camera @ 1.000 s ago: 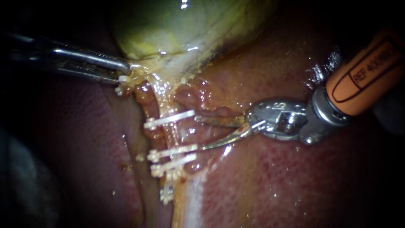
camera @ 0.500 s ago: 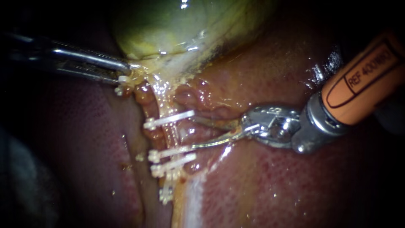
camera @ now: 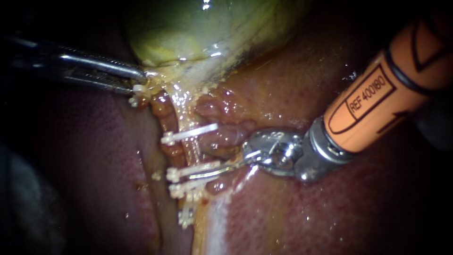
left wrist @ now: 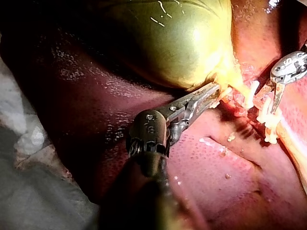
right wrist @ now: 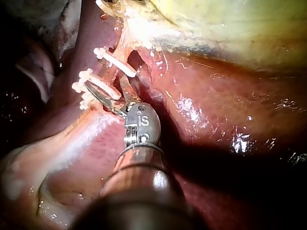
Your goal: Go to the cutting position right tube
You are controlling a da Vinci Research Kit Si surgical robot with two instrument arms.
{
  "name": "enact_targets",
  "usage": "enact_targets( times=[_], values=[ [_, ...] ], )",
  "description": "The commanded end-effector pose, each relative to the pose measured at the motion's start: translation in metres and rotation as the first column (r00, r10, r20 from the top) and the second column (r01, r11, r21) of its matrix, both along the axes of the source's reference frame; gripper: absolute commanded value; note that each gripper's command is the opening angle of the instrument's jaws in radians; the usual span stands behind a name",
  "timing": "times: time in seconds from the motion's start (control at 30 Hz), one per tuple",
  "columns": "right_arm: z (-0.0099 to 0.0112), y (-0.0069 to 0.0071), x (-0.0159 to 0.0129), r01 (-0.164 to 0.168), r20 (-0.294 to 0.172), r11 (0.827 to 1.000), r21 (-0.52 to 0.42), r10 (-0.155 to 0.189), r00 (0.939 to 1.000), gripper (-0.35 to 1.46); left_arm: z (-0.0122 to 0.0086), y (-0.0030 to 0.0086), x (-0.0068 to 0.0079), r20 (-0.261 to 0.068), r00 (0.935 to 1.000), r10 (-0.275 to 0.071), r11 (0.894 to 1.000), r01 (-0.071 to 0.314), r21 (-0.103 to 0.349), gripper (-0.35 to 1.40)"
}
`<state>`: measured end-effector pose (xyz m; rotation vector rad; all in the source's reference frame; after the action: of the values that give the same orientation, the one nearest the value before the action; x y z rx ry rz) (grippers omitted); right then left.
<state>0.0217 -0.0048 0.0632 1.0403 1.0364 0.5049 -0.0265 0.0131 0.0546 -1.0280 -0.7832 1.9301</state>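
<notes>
Currently | endoscope: left instrument (camera: 140, 81) clenched on gallbladder's (camera: 188, 33) lower edge; right instrument (camera: 200, 160), orange sleeve (camera: 377, 99) bearing print, jaws parted astride the tube (camera: 188, 151) between white clips (camera: 188, 133) | left wrist: jaws pinch yellow gallbladder tissue | right wrist: jaws apart, tube between them, liver (right wrist: 81, 163) beneath.

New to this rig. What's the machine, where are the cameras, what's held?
A surgical robot works at a bench on a pig's organs. One picture comes from an endoscope close to the tissue; the other two come from cameras on each instrument's arm. The glossy green-yellow gallbladder lies against the red-brown liver. Below it runs a pale tube crossed by white plastic clips. The left instrument, a slim steel shaft, has its jaws shut on the yellowish tissue at the gallbladder's neck. The right instrument, orange-sleeved, has open jaws that appear astride the tube between clips, gripping nothing.
</notes>
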Motion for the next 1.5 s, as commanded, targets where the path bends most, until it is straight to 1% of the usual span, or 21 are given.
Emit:
enact_targets(
  times=[0.03,0.1,0.27,0.33,0.6,0.8,0.9,0.97,1.13,1.27,1.37,1.5],
  values=[
    [0.0000,0.0000,0.0003,-0.009,-0.017,1.000,0.002,0.009,0.9998,1.27,0.0000,0.0000,0.0000,0.000,1.0000,0.000,1.000,0.000,0.000,-0.35],
    [0.0000,0.0001,0.0010,-0.025,-0.048,1.000,0.012,0.026,0.9985,1.27,0.0000,0.0000,0.0000,-0.001,1.0000,-0.001,1.000,0.001,0.000,-0.35],
    [-0.0001,0.0001,0.0027,-0.055,-0.089,0.998,0.028,0.058,0.9944,1.27,0.0000,0.0000,0.0000,-0.001,1.0000,-0.001,1.000,0.001,0.000,-0.35],
    [-0.0001,0.0001,0.0033,-0.064,-0.097,0.997,0.031,0.066,0.9931,1.27,0.0000,0.0000,-0.0001,-0.001,1.0000,-0.001,1.000,0.001,0.000,-0.35],
    [0.0000,0.0002,0.0051,-0.077,-0.105,0.996,0.036,0.081,0.9912,1.27,-0.0001,-0.0001,-0.0002,-0.001,1.0000,-0.002,1.000,0.002,0.000,-0.35],
    [-0.0001,0.0002,0.0057,-0.088,-0.109,0.995,0.044,0.093,0.9897,1.27,-0.0001,-0.0001,-0.0002,-0.001,1.0000,-0.002,1.000,0.002,0.000,-0.35],
    [-0.0008,0.0001,0.0057,-0.088,-0.113,0.995,0.048,0.093,0.9893,1.27,-0.0001,-0.0001,-0.0002,-0.001,1.0000,-0.002,1.000,0.002,0.000,-0.35],
    [-0.0016,0.0001,0.0058,-0.086,-0.119,0.995,0.047,0.091,0.9886,1.27,-0.0001,-0.0001,-0.0002,-0.001,1.0000,-0.002,1.000,0.002,0.000,-0.35],
    [-0.0044,0.0004,0.0058,-0.087,-0.150,0.994,0.065,0.096,0.9840,1.25,-0.0001,-0.0001,-0.0002,-0.001,1.0000,-0.002,1.000,0.002,0.000,-0.35],
    [-0.0061,0.0005,0.0059,-0.087,-0.160,0.993,0.076,0.098,0.9822,1.25,-0.0001,-0.0001,-0.0002,-0.001,1.0000,-0.002,1.000,0.002,0.000,-0.35],
    [-0.0068,0.0006,0.0059,-0.088,-0.166,0.993,0.081,0.100,0.9810,1.25,-0.0001,-0.0001,-0.0002,-0.001,1.0000,-0.002,1.000,0.002,0.000,-0.35],
    [-0.0070,0.0005,0.0059,-0.087,-0.167,0.993,0.082,0.099,0.9810,1.25,-0.0001,-0.0001,-0.0002,-0.001,1.0000,-0.002,1.000,0.002,0.000,-0.35]
  ],
)
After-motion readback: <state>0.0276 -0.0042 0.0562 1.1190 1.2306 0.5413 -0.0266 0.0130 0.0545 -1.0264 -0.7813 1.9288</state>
